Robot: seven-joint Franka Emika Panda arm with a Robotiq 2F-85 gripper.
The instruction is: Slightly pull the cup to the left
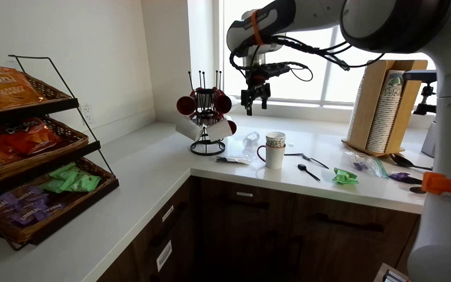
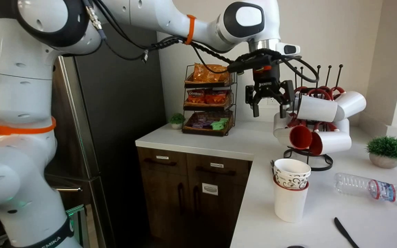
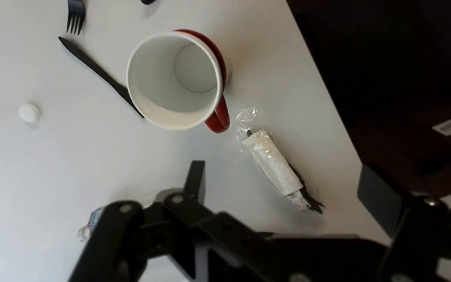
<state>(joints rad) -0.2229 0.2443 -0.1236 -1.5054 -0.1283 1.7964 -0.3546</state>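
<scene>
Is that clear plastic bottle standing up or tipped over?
Tipped over: in an exterior view the clear plastic bottle lies along the white countertop.

In an exterior view I have the cup (image 1: 275,140) in the mug (image 1: 275,158) on the counter (image 1: 155,150), the spoon (image 1: 309,172) right of them, the packet (image 1: 236,159) left, the rack (image 1: 206,112) behind the packet. My hand (image 1: 257,108) hangs over the counter.

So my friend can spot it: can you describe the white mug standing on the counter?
Find the black metal rack on the white countertop. Near it is a white, red-handled mug. Unlike the red-lined white mugs hanging there, it stands upright, a swirl-patterned white paper cup rising from it.
</scene>
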